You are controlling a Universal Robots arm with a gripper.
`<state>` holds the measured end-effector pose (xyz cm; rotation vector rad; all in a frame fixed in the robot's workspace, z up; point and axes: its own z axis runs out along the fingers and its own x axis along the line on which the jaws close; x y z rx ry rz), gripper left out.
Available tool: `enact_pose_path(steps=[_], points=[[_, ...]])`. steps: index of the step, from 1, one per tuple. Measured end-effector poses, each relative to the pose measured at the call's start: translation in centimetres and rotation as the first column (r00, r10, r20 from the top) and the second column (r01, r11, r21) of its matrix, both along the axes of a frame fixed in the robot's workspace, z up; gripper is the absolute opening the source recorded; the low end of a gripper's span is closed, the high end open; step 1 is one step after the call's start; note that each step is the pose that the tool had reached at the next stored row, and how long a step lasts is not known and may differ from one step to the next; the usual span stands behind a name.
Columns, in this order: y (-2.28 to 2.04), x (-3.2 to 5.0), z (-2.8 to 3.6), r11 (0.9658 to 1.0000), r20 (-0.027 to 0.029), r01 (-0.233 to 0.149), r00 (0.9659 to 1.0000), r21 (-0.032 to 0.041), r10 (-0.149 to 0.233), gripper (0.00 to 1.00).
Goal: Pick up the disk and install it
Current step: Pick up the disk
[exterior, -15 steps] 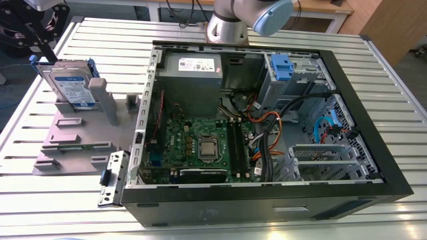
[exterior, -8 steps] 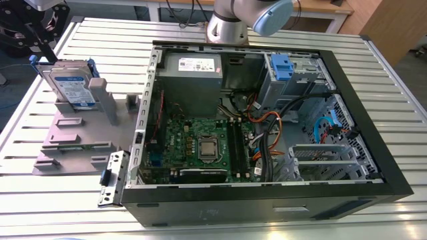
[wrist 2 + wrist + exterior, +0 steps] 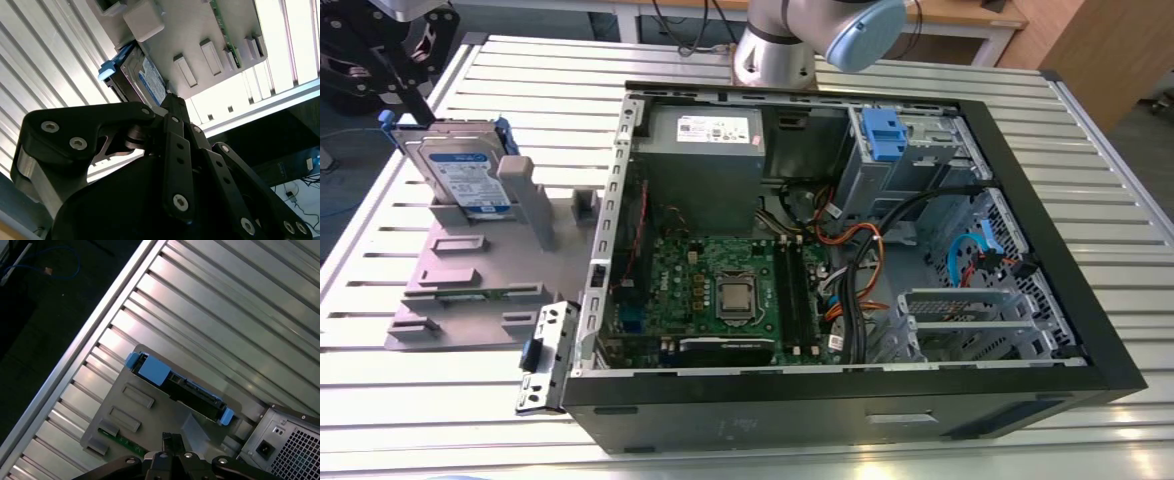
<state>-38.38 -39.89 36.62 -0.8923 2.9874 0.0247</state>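
Disk is not picked yet. It sits in the upper left of the exterior view, standing on edge in the grey holder with the blue-and-white label facing the camera and blue rails on its sides. The holder lies on the slatted metal desk, just beside the open PC case, on the exterior view's left of it.

Gripper hangs at the top left corner of that view, right by the disk's upper edge. I can't tell whether it touches. In the first wrist view the jaws look closed together, nothing between them, with the tip centred between the black links. In that view the disk shows edge-on, a dark edge with a blue rail end at each side. In the second wrist view the gripper tip overlaps the disk near its label.

Inside the case:
- green motherboard in the middle
- grey power supply box above it in the frame
- blue bracket at the drive bay, upper right

Arm base is at top centre, behind the case.
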Motion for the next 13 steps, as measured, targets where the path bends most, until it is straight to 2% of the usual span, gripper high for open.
enact_pose_path(steps=[2,13], points=[[0.0,0.0,-0.03,0.9995,0.0,-0.03,0.9995,-0.0001,0.03,0.11],[0.0,0.0,-0.04,0.999,0.0,-0.044,0.999,-0.0001,0.044,0.11]])
